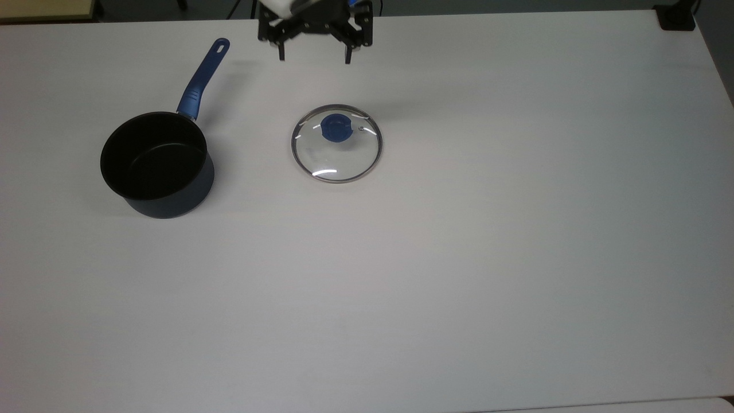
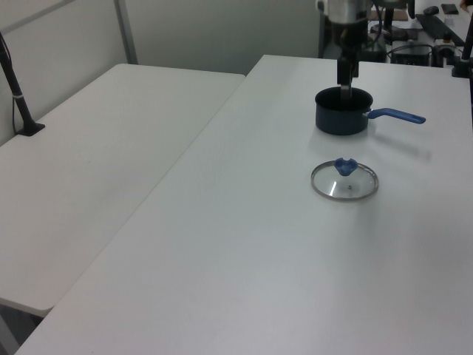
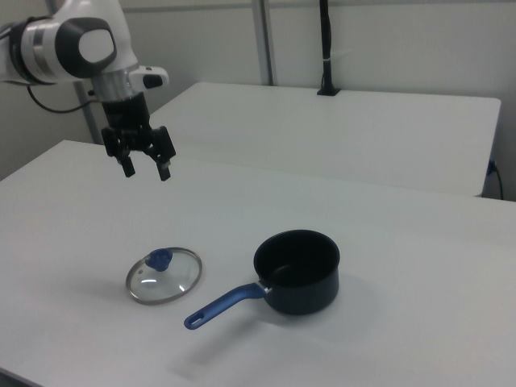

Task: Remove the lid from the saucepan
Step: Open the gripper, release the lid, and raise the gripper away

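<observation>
We see the round clear glass lid [image 1: 336, 144] with its thin metal rim and blue knob lying flat on the white worktop [image 1: 459, 258], knob upward, off the small dark navy saucepan [image 1: 157, 165]. In the top view the lid sits nearer the worktop's far edge than its near one, just to the left of the worktop's centre line, and it is well apart from the saucepan, which stands to the top view's left with its black inside uncovered. The saucepan's long blue handle [image 1: 203, 77] runs toward the far edge, its end hole visible close to that edge.

In the right view the lid [image 3: 164, 275] lies to the right view's left of the saucepan [image 3: 297, 271], with the handle [image 3: 225, 305] pointing toward the near edge between them. In the left view the lid [image 2: 344, 180] rests nearer the camera than the saucepan [image 2: 341, 112].

The black two-finger gripper [image 1: 313, 55] hangs in the air by the far edge of the worktop, high above the surface and clear of the lid. In the right view we see the gripper [image 3: 146, 168] with its fingers spread wide and nothing between them, pointing downward. In the left view the gripper [image 2: 345, 78] appears above the saucepan's rim.
</observation>
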`<state>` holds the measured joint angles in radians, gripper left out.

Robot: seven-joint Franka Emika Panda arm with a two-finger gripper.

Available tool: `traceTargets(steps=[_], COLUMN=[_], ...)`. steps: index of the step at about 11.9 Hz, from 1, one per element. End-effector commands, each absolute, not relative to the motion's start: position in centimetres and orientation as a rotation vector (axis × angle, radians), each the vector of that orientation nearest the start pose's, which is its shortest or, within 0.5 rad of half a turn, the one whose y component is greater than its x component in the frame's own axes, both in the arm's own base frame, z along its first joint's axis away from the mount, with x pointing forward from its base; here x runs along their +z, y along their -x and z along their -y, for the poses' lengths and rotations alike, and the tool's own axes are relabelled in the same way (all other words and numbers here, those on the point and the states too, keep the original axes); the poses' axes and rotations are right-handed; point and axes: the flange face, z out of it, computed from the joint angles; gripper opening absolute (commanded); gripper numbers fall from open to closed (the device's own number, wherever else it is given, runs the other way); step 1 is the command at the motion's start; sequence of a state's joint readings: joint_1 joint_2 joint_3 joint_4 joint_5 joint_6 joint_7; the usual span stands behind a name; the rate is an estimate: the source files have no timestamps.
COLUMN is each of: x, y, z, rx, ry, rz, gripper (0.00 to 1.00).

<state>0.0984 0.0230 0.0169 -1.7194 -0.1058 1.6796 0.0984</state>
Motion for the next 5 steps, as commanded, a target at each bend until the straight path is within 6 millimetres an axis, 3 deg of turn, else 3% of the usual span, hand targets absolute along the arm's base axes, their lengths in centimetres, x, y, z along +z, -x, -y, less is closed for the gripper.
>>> traceTargets(steps=[1, 3, 5], x=[57.6, 58.8, 59.7], y=[-55.4, -55.2, -55.1], z=[-3.1, -1.5, -1.1], rx=[0.062, 0.019, 0.002], ry=[3.265, 3.258, 3.253], rz=[-0.135, -0.184, -0.197], gripper=[1.00, 1.00, 1.00])
